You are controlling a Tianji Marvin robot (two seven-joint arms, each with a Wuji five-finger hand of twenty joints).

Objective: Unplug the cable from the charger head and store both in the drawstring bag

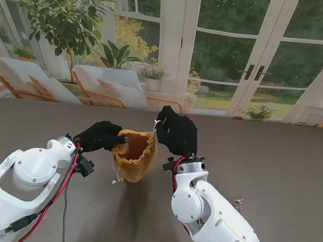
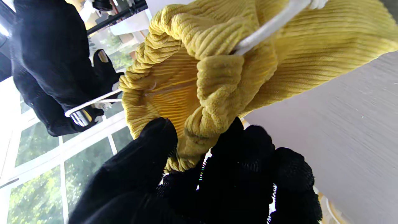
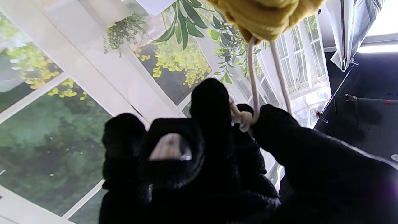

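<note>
Drawstring bag (image 1: 134,155) between both gripping hands

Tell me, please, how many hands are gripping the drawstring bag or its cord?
2: the left hand pinches the yellow drawstring bag at its rim on the left; the right hand holds the white drawstring on the right.

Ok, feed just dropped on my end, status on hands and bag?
Left hand partly open on drawstring bag rim. Right hand shut on white drawstring. Bag mouth partly open. Cable, charger head not visible.
</note>
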